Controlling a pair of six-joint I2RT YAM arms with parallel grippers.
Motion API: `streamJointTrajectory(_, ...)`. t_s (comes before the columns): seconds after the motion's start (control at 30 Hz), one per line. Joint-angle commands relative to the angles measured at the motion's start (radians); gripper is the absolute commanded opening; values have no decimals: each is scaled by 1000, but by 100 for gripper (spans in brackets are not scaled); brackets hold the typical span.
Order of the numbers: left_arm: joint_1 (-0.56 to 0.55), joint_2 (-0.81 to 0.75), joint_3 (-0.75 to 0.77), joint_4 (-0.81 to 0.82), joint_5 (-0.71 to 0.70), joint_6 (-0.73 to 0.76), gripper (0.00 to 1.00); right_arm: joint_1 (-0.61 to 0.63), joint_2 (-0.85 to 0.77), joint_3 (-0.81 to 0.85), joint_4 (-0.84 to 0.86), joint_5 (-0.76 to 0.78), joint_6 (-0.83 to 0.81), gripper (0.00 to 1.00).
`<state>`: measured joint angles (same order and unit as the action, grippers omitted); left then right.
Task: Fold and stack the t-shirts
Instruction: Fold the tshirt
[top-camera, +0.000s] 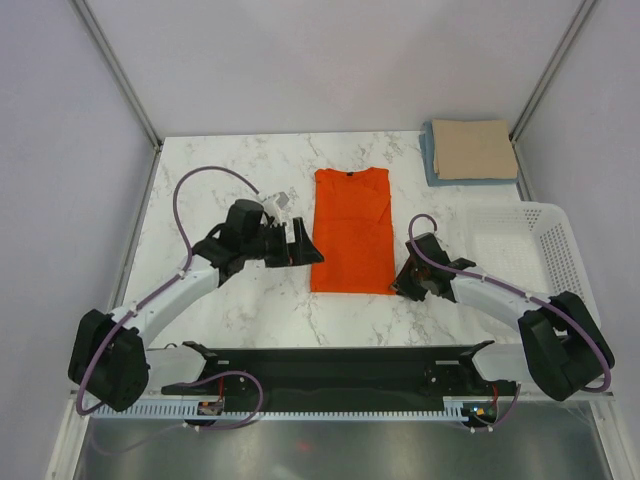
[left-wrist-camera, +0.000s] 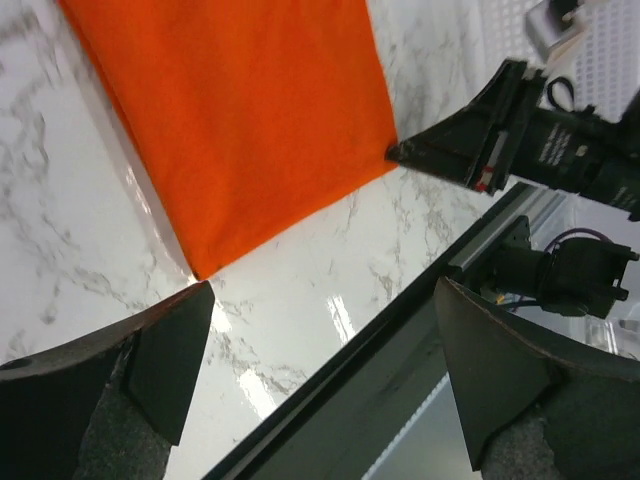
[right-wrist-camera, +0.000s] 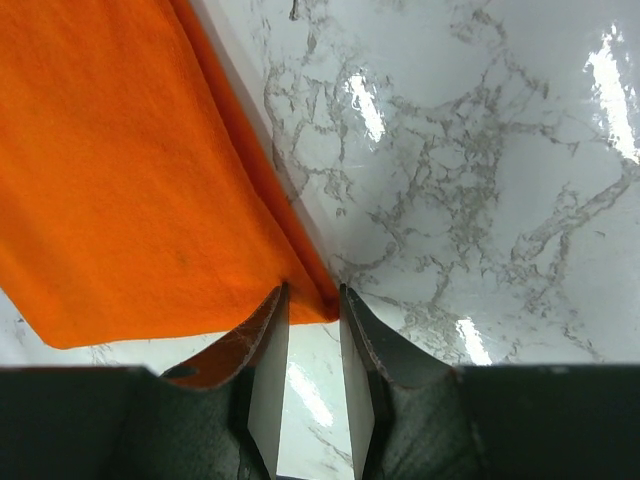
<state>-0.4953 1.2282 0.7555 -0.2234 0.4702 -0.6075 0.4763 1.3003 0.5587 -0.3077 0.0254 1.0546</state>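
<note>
Room: plain pale grey-lilac walls close in the back and both sides, and slanting metal posts stand at the far corners.
Counter: the counter is white marble-look with grey veins, and glossy enough to show bright glare patches in both wrist views. A black rail runs along its near edge.
Orange t-shirt: the orange t-shirt lies flat near the middle of the counter, folded into a long narrow rectangle. Its collar is at the far end and its hem towards the arms.
Basket: the white perforated basket sits at the right edge of the counter, just beside the right arm.
Far right corner: the tan t-shirt lies folded on top of the light blue t-shirt, which shows only as a strip along the left side and the near edge. Both are well apart from the orange one.
Left tool: the left tool is spread wide with nothing between its fingers. It sits just beside the left edge of the orange t-shirt, near its lower corner.
Right tool: the right tool is at the shirt's near right corner, fingers drawn to a narrow slit. The cloth corner sits right at the tips; whether it is pinched cannot be told.
</note>
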Motion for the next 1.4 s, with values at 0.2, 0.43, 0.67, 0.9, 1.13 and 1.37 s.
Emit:
streamJointTrajectory(0.2,-2,-1,121,-122,-78,91,81,7,-26,7,-2,-2,-16,34)
streamJointTrajectory(0.43,-2,22,10,-94,-79,17,40,5,-15,17,-2,4,-24,34)
streamJointTrajectory(0.67,-2,88,-102,34,-48,-86,68,7,-3,14,10,-5,-21,34)
streamJointTrajectory(0.9,-3,221,-206,294,21,-221,59,7,-7,-2,15,-4,-24,33)
streamJointTrajectory(1.13,-11,260,-211,306,-47,-238,56,5,-13,-11,21,-4,-22,32)
streamJointTrajectory(1.37,-14,312,-193,314,-88,-239,51,5,-12,-19,32,-10,-19,31)
